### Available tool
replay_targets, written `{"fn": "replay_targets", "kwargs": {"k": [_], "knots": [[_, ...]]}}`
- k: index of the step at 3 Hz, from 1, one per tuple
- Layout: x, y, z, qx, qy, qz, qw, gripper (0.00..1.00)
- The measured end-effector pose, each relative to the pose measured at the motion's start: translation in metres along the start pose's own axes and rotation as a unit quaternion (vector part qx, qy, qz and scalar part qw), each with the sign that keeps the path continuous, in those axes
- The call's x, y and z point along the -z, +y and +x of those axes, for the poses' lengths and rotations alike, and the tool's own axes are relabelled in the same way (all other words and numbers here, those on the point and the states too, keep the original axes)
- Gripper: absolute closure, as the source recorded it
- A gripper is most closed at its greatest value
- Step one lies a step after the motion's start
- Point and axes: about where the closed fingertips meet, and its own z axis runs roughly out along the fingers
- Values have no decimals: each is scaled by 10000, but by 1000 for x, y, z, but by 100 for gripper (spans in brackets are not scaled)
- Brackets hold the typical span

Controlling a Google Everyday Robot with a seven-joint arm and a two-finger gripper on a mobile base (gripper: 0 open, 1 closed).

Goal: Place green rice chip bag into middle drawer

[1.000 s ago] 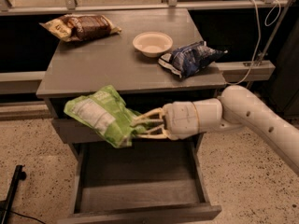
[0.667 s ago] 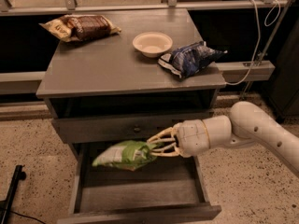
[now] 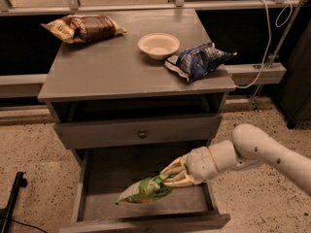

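Fingers (image 3: pixel 176 170) are clamped on the right end of the green rice chip bag (image 3: pixel 145 190), pale prongs pinching the crinkled edge. The gripper (image 3: pixel 169 177) sits low in the frame, right of centre, inside the open mouth of the middle drawer (image 3: pixel 109 171). The arm reaches in from the lower right.

The bag hangs out to the left of the fingers, tilted a little, over the front half of the drawer floor. Whether it touches the floor, I cannot tell; it looks just above it.

So the carry looks done and the bag is within the drawer walls. What is left, by my read: lower it the last bit, let go, and pull the arm out clear of the drawer front above, the closed one with the round knob (image 3: pixel 142 134).

Up on the worktop (image 3: pixel 107 69), the bowl (image 3: pixel 158 45), the dark blue bag (image 3: pixel 197 61) and the brown-and-yellow bag (image 3: pixel 85 28) sit well away from the action.
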Motion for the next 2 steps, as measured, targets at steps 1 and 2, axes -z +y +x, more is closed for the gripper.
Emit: {"fn": "replay_targets", "kwargs": {"k": [1,2], "knots": [[0,0,0,-2,0,0,10000,100],[-1,-4,12,351,-90,165,9992,100]]}}
